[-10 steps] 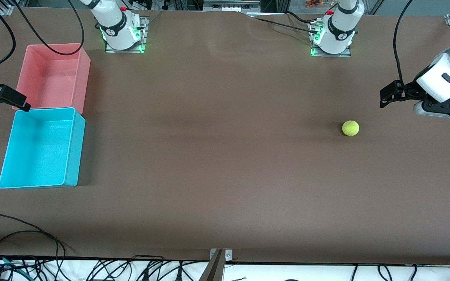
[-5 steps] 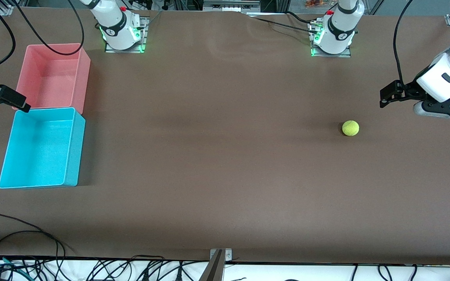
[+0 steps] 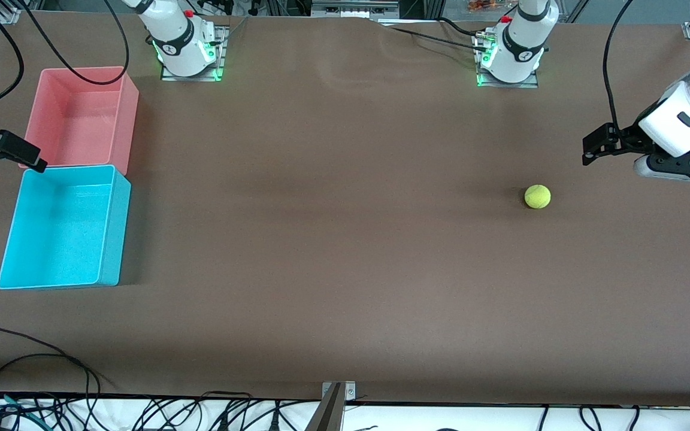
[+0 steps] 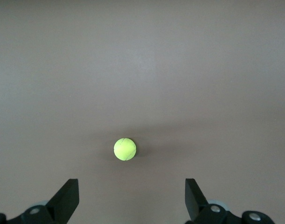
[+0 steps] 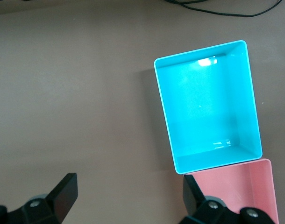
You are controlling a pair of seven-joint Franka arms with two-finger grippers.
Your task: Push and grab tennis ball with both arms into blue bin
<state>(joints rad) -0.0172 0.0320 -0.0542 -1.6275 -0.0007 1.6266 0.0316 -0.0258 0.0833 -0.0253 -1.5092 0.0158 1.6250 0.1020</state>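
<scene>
There was one tennis ball on the one brown table, and nothing else of its kind. Two bins stood on the table, one blue bin and one pink bin, and neither had anything in it. Two white robot arms were there, the left arm and the right arm, each on its own base, so there were two grippers as well: one left gripper and one right gripper, each with two fingers.
</scene>
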